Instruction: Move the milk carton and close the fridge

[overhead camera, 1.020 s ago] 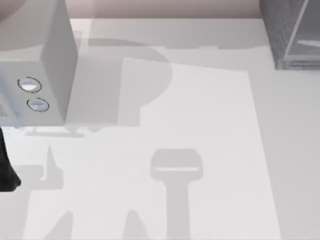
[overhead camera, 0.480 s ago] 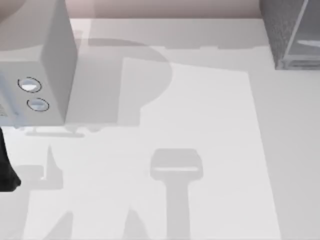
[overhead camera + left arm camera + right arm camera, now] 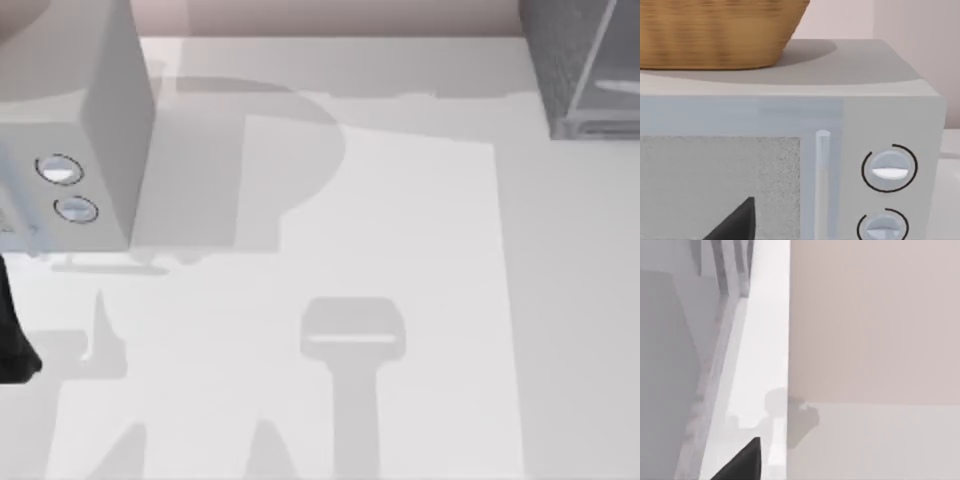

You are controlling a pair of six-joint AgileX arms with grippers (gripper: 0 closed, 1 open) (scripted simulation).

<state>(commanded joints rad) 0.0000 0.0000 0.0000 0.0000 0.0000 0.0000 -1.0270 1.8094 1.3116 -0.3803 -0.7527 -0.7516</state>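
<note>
Nothing solid has shifted; just the bright patch's right edge creeps leftward on the white table (image 3: 420, 300). Left arm (image 3: 12, 340) sits at the left edge below the light grey two-knob box (image 3: 90, 130). Open tabletop spans the middle. Dark grey speckled fridge (image 3: 565, 60) fills the far right corner. Jaw state cannot be told.

Left gripper (image 3: 735, 222) is sitting just in front of the microwave (image 3: 790, 165), facing its door; the two knobs (image 3: 888, 167) are lying off to one side of it, one above the other. A basket (image 3: 715, 30) is resting on the microwave's top. Fridge (image 3: 585, 65) is standing at the table's (image 3: 400, 250) far right corner (well apart from the left arm (image 3: 12, 340)).
</note>
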